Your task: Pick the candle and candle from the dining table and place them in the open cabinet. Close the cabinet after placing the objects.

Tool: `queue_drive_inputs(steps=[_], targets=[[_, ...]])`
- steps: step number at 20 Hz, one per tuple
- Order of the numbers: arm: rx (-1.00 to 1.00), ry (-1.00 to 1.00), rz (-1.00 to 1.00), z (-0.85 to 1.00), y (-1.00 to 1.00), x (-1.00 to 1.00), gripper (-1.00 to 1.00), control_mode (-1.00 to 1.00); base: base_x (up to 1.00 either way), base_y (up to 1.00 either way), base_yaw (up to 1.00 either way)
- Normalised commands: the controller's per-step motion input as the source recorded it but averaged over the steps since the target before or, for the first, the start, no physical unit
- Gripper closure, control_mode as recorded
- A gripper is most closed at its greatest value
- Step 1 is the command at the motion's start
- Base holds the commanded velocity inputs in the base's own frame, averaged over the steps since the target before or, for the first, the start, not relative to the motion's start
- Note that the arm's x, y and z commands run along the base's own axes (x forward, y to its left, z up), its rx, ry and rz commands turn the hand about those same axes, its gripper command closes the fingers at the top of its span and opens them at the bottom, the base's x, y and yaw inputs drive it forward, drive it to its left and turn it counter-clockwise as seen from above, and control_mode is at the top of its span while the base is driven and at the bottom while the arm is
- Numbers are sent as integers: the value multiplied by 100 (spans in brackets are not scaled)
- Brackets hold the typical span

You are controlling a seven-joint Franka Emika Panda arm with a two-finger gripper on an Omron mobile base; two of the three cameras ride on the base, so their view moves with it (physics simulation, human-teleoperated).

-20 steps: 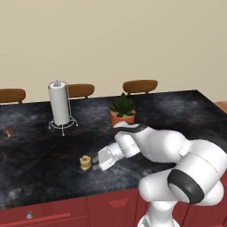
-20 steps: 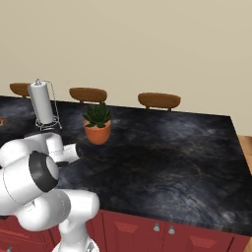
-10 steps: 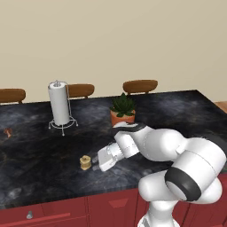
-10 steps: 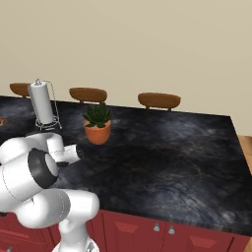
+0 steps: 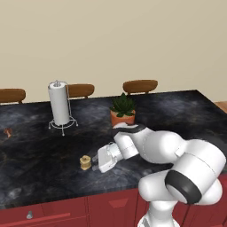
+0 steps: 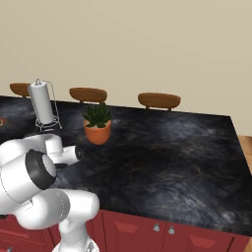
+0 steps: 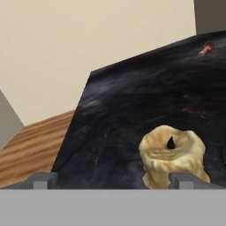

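The squat tan-yellow jar candle stands on the black marbled dining table, near its front edge. My gripper lies low over the top just right of it, open, its fingers pointing at the candle. In the hand view the jar candle with its black wick is close ahead, offset toward the right finger, and nothing is held between the wide-apart fingertips. The thin orange taper on its small stand sits far off at the table's left end, and shows again as the taper in the hand view.
A paper towel roll on a wire holder and a potted plant stand behind the arm. Brown chair backs line the table's far side. Red drawer fronts with a silver knob run below the near edge.
The hand has crept slightly left and down toward the jar candle. The candle itself has not moved.
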Motion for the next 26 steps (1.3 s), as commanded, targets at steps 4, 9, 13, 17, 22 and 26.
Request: queue_drive_inputs(steps=[4,9,13,17,22,26], targets=[[0,-6,-8,0,0,2,-100,-100,0,0,0],[0,-3,-7,0,0,1,-100,-100,0,0,0],[0,0,0,0,0,0,-100,-100,0,0,0],[0,0,0,0,0,14,-100,-100,0,0,0],[0,0,0,0,0,23,-100,-100,0,0,0],[0,0,0,-1,0,22,-100,-100,0,0,0]])
